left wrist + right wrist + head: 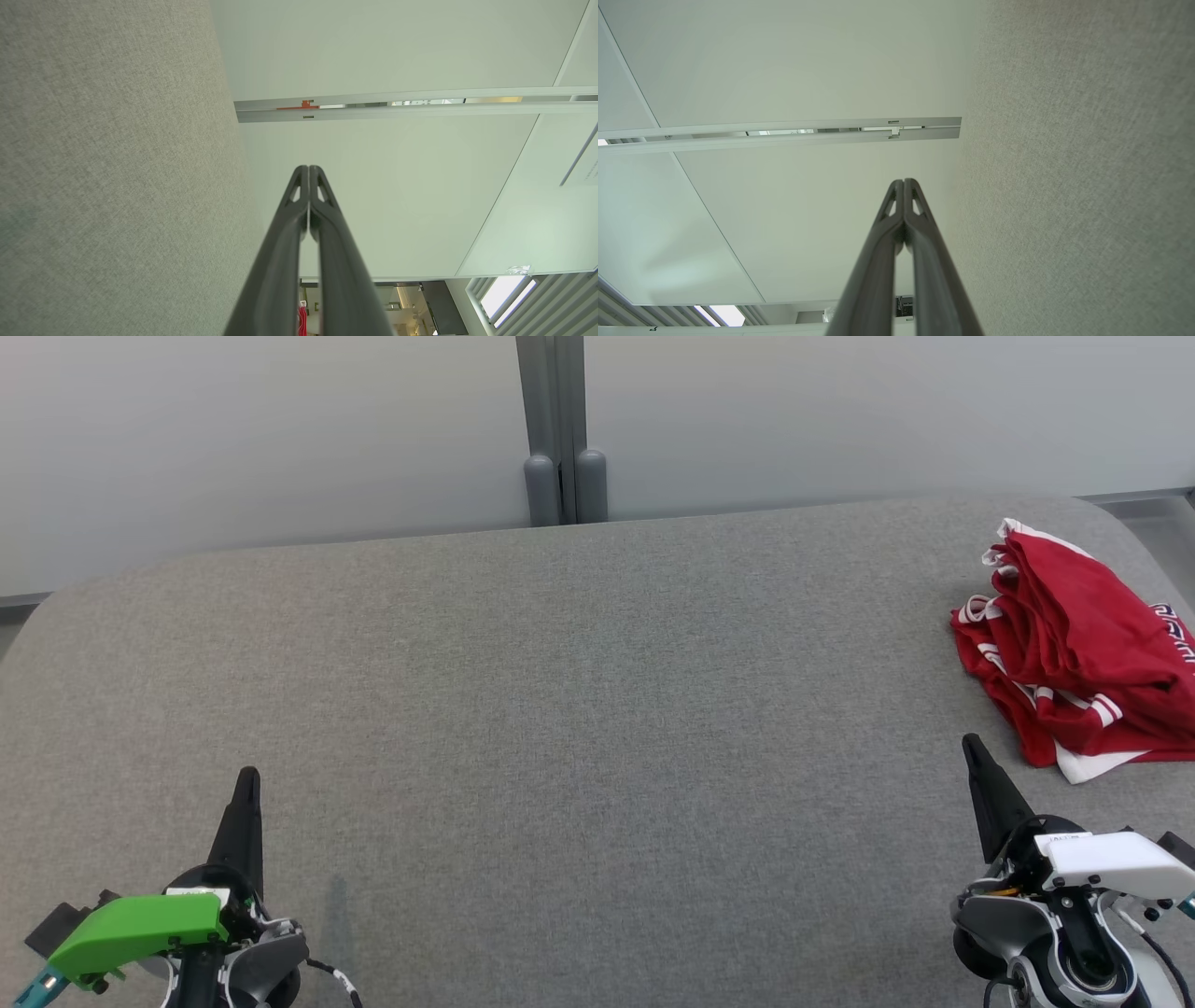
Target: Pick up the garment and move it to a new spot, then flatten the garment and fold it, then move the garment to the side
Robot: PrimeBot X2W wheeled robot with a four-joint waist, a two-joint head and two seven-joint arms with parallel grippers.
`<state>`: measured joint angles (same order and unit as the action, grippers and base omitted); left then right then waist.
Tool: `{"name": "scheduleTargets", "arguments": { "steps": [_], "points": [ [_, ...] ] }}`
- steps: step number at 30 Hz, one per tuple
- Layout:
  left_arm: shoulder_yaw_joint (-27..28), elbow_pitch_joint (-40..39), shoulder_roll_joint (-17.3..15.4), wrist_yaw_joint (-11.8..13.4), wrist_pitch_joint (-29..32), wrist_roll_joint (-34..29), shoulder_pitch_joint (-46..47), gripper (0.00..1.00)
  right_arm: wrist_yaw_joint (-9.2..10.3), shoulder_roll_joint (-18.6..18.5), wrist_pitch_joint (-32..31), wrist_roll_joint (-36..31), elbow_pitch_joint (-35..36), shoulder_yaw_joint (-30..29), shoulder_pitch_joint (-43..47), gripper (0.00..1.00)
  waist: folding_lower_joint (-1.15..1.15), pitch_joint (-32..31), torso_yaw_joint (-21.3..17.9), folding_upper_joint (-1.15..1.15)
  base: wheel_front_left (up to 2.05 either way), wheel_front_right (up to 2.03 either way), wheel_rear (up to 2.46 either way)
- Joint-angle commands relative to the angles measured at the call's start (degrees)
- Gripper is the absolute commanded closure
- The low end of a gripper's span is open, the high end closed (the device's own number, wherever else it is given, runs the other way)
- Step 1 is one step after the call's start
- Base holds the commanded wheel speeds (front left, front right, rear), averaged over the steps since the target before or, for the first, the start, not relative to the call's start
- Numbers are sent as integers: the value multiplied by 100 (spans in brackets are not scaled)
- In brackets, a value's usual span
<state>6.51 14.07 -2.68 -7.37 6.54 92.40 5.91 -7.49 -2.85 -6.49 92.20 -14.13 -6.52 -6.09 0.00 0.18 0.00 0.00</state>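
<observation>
The garment (pixel 1078 649), red with white trim, lies bunched and partly folded at the far right of the grey fabric surface (pixel 579 709), running past the right edge of the head view. My right gripper (pixel 971 743) is shut and empty at the lower right, its tip just below and left of the garment, apart from it. At the lower left my left gripper (pixel 247 775) is shut and empty, far from the garment. In the wrist views the left gripper (pixel 308 167) and the right gripper (pixel 903 180) each show fingertips pressed together with nothing between them.
A pale wall with a grey vertical post (pixel 563 429) stands behind the surface. The surface's rounded far corners curve away at the upper left and upper right. Wide bare fabric stretches between the two grippers.
</observation>
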Motion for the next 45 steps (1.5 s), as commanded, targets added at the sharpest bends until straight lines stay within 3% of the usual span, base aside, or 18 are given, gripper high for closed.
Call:
{"name": "scheduleTargets", "arguments": {
  "steps": [1,45],
  "points": [
    [15,-11,-38,-30,17,6,62,100,0,-4,-20,39,26,-9,-26,100,0,0,0,0,0,0,0],
    [15,-11,-38,-31,16,6,62,100,0,-4,-19,40,26,-8,-25,100,0,0,0,0,0,0,0]
  ]
}}
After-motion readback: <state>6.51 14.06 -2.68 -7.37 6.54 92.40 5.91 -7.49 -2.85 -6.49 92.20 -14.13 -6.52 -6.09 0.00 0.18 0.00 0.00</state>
